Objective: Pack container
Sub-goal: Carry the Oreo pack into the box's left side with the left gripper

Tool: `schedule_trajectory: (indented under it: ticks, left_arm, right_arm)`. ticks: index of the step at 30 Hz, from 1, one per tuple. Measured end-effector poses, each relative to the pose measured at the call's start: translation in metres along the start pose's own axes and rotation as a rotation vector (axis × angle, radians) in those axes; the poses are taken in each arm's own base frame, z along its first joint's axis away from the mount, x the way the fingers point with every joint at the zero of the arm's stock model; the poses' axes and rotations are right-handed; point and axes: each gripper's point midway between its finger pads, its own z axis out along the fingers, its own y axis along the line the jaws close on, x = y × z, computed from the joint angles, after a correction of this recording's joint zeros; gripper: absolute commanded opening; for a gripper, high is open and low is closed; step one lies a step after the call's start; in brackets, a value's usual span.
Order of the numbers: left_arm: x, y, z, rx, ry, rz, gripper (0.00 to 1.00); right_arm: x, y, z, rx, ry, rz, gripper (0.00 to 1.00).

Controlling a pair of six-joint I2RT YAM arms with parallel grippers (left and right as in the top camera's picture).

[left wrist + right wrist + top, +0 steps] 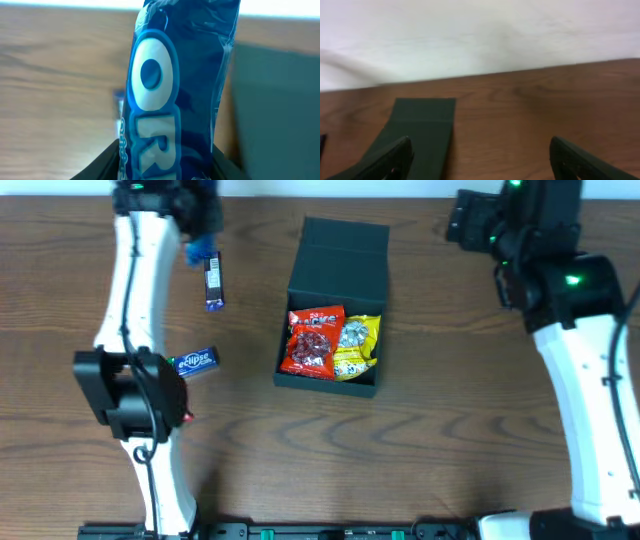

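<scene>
The container [330, 375] is a dark teal-black box at the table's middle, its flap lid [340, 250] folded back. A red packet [313, 340] and a yellow packet [356, 345] lie inside. My left gripper [195, 225], at the far left of the table, is shut on a bright blue Oreo packet [200, 250]. In the left wrist view the Oreo packet [175, 85] stands up between my left gripper's [167, 167] dark fingers, with the container [275, 105] to its right. My right gripper [462, 222] stands open and empty at the far right. The right wrist view shows my right gripper [480, 160] above bare wood, the lid [422, 130] to its left.
A navy packet [213, 282] lies on the table just below the held one. An Eclipse packet [195, 362] rests beside the left arm's elbow [125, 390]. The right arm [590, 360] runs down the right side. A pale wall [470, 35] stands behind the table's far edge.
</scene>
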Motion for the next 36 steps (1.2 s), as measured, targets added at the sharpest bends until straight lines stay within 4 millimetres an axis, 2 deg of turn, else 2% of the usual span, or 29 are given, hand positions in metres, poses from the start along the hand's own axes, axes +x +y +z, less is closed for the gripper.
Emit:
schedule_trajectory:
  ticks: [2, 5, 9, 12, 18, 22, 25, 27, 29, 33, 36]
  left_arm:
    - [0.026, -0.045, -0.001, 0.042, 0.087, 0.043, 0.06]
    - [0.061, -0.095, -0.005, 0.070, 0.192, 0.087, 0.06]
    - [0.099, -0.132, -0.015, 0.022, 0.288, 0.071, 0.06]
    - [0.125, -0.150, -0.024, -0.025, 0.350, 0.061, 0.06]
    - [0.157, -0.157, -0.043, -0.084, 0.442, 0.106, 0.06]
    - [0.161, -0.150, -0.062, -0.080, 0.407, 0.120, 0.06]
    - [0.155, -0.145, -0.080, -0.028, 0.272, 0.122, 0.06]
    - [0.155, -0.145, -0.082, 0.011, 0.200, 0.121, 0.06]
    - [0.165, -0.146, -0.069, 0.038, 0.184, 0.124, 0.06]
    - [0.197, -0.142, -0.028, 0.017, 0.267, 0.139, 0.06]
    - [0.204, -0.145, -0.004, 0.011, 0.289, 0.140, 0.06]
  right_arm:
    - [-0.007, -0.015, -0.015, 0.021, -0.023, 0.020, 0.89]
    - [-0.014, -0.035, -0.046, 0.047, -0.052, 0.043, 0.89]
    - [-0.012, -0.053, -0.075, 0.077, -0.059, 0.060, 0.90]
    - [-0.004, -0.063, -0.080, 0.099, -0.027, 0.064, 0.91]
    - [0.013, -0.072, -0.080, 0.126, 0.047, 0.039, 0.92]
    - [0.015, -0.076, -0.080, 0.135, 0.054, 0.036, 0.92]
    - [0.015, -0.075, -0.080, 0.124, 0.055, 0.033, 0.93]
    - [0.015, -0.073, -0.079, 0.115, 0.057, 0.030, 0.92]
    - [0.015, -0.072, -0.079, 0.109, 0.058, 0.031, 0.92]
    - [0.016, -0.069, -0.079, 0.088, 0.061, 0.032, 0.92]
    - [0.016, -0.067, -0.079, 0.077, 0.062, 0.033, 0.92]
